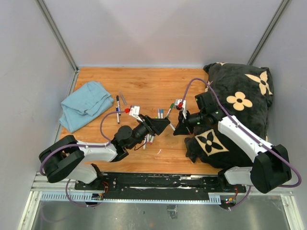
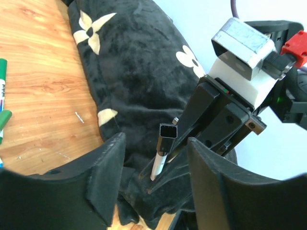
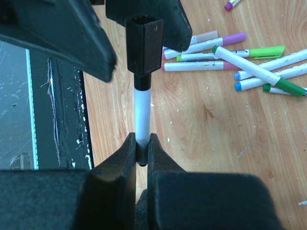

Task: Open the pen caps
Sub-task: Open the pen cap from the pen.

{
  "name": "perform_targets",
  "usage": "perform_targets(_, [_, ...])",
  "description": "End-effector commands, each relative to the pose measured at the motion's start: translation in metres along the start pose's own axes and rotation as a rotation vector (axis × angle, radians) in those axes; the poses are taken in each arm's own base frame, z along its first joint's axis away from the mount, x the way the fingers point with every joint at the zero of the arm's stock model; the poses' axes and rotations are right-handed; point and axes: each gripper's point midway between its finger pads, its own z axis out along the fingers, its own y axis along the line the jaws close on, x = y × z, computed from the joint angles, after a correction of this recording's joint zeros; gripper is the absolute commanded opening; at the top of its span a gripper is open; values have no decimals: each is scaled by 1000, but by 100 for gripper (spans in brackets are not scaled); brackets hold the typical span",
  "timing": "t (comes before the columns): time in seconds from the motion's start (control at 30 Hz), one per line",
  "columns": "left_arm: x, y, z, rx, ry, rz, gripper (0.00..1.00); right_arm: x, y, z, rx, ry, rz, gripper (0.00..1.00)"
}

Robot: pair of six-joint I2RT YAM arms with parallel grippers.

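My right gripper [image 3: 142,139] is shut on the white barrel of a pen [image 3: 142,117] and holds it out over the table. A black pen cap [image 3: 144,50] sits on the pen's far end. In the left wrist view this black pen cap [image 2: 168,136] stands between the jaws of my left gripper [image 2: 156,140], which are open with a gap on each side of it. In the top view the left gripper [image 1: 163,125] and right gripper [image 1: 178,127] meet tip to tip mid-table. Several capped pens [image 3: 225,60] in green, purple, pink and blue lie on the wood.
A black pillow with cream flowers [image 1: 240,110] fills the right side, under the right arm. A blue cloth [image 1: 85,104] lies at the far left, with a black-capped pen [image 1: 117,108] beside it. More pens [image 1: 160,113] lie behind the grippers. A black rail [image 1: 158,181] runs along the near edge.
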Motion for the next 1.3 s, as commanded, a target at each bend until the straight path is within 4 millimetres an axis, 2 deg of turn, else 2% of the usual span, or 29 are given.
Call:
perform_targets(0.0, [-1,-16,9,54,-13,14,54,-14,6,-1,-21,-19,-33,6])
perform_targets(0.23, [1,-11,13,38,-19,36,45,-11,8,2,-32,-10,-32,6])
perform_targets(0.53, [1,-12,17,45,-24,37,45,-9,11,7,-50,0,-38,6])
perform_targets(0.67, [1,-13,17,50,-27,33,31,-7,11,9,-53,8,-38,6])
perform_targets(0.73, [1,-13,17,52,-25,33,29,-7,12,9,-54,11,-40,7])
perform_targets(0.87, [3,-17,17,70,-11,29,5,-6,12,11,-56,17,-41,8])
perform_targets(0.93, [4,-18,15,77,-9,22,0,-8,13,10,-61,10,-44,14])
perform_targets(1.1, [2,-26,9,120,-15,-16,0,-26,27,3,-96,-53,-69,41])
perform_targets(1.17, [2,-30,7,144,-15,-29,0,-31,30,2,-101,-79,-74,45])
perform_targets(1.27, [2,-35,7,168,-15,-41,0,-35,31,3,-102,-109,-66,45])
